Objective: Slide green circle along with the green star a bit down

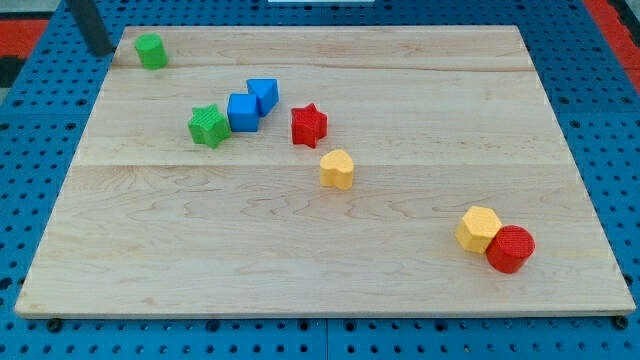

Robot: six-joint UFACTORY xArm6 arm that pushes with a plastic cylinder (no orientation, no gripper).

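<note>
The green circle [151, 50] stands near the board's top left corner. The green star [209, 125] lies lower and to the right, touching a blue cube [243, 112]. My rod comes down at the view's top left, and my tip [103, 50] rests just left of the green circle, a short gap away, by the board's left edge.
A second blue block [264, 94] touches the blue cube's upper right. A red star [308, 125] and a yellow heart-like block [337, 168] lie mid-board. A yellow hexagon [478, 229] and a red circle [511, 249] touch at the lower right. The wooden board [320, 290] sits on blue pegboard.
</note>
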